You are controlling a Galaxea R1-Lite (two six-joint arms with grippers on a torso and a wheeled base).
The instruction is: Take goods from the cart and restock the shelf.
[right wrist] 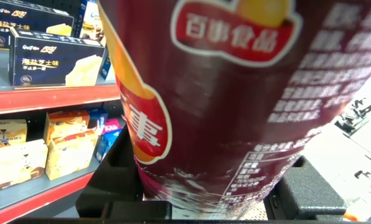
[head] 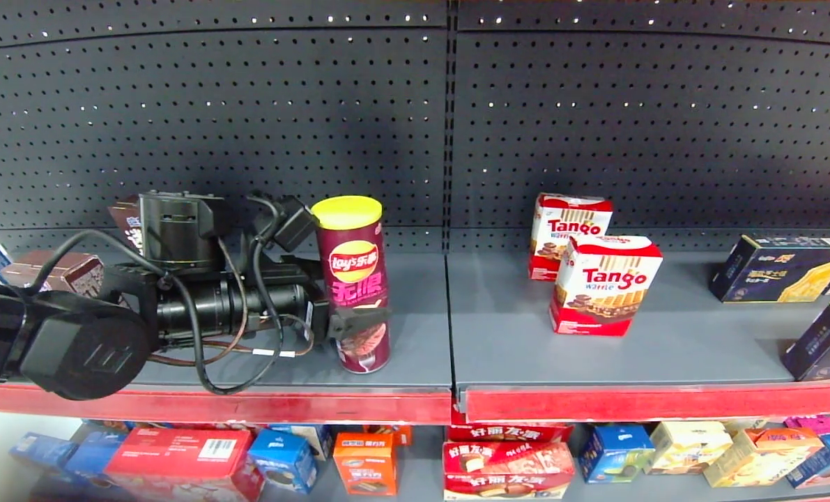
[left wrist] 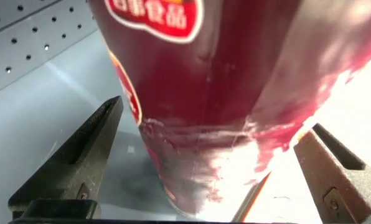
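Observation:
A maroon chips can (head: 354, 279) with a yellow lid stands upright on the grey shelf (head: 498, 328), near its front edge and left of the middle seam. My left gripper (head: 362, 324) comes in from the left at the can's lower half. In the left wrist view the left gripper (left wrist: 215, 118) is open, with its fingers (left wrist: 79, 168) standing either side of the can (left wrist: 223, 93) and a thin gap on each side. My right gripper (right wrist: 204, 196) is shut on a second maroon chips can (right wrist: 235, 93), held away from the shelf.
Two red-and-white wafer boxes (head: 599, 279) stand right of the seam. Dark blue boxes (head: 777, 268) sit at the far right, brown boxes (head: 66, 268) at the far left behind my arm. Bare shelf lies between the can and the wafer boxes. The lower shelf (head: 505, 460) holds several boxes.

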